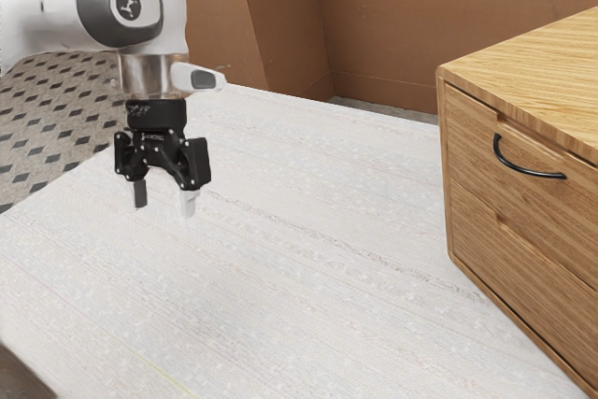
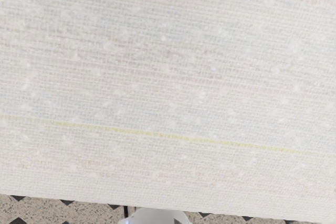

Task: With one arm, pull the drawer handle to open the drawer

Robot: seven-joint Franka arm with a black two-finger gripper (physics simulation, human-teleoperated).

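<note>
A wooden cabinet (image 1: 551,72) stands at the exterior view's right, with two drawer fronts one above the other. The upper drawer (image 1: 523,184) carries a curved black handle (image 1: 526,167) and sits flush with the cabinet's face, shut. My black gripper (image 1: 163,203) hangs over the white tabletop (image 1: 308,259) at the exterior view's left, far from the handle. Its fingers point down and stand apart, open, with nothing between them. In the wrist view I look straight down on the white tabletop (image 2: 168,77).
A brown wall (image 1: 392,16) runs behind the table. A patterned tile floor (image 1: 47,128) lies beyond the table's edge at the exterior view's left and along the table's edge in the wrist view (image 2: 52,208).
</note>
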